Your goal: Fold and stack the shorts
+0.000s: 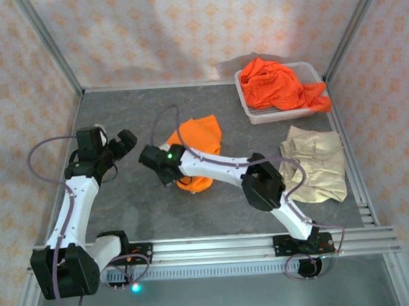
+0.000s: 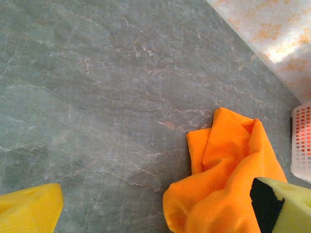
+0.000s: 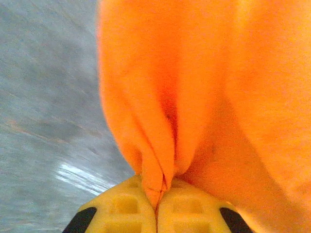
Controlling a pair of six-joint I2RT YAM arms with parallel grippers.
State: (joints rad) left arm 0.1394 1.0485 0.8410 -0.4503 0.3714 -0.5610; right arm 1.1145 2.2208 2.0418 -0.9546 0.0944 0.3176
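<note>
An orange pair of shorts [image 1: 198, 141] lies crumpled mid-table. My right gripper [image 1: 165, 170] is shut on its near-left edge; in the right wrist view a fold of the orange cloth [image 3: 160, 179] is pinched between the yellow fingers [image 3: 121, 208]. The same orange shorts [image 2: 228, 174] show in the left wrist view. My left gripper [image 1: 118, 145] hovers open left of them, yellow fingertips [image 2: 29, 208] wide apart with nothing between. A beige pair of shorts [image 1: 315, 164] lies flat at the right. More orange shorts [image 1: 280, 84] are heaped in the basket.
A white mesh basket [image 1: 257, 112] stands at the back right against the wall. Patterned walls close in the grey table [image 1: 120, 109] on three sides. A metal rail [image 1: 264, 242] runs along the near edge.
</note>
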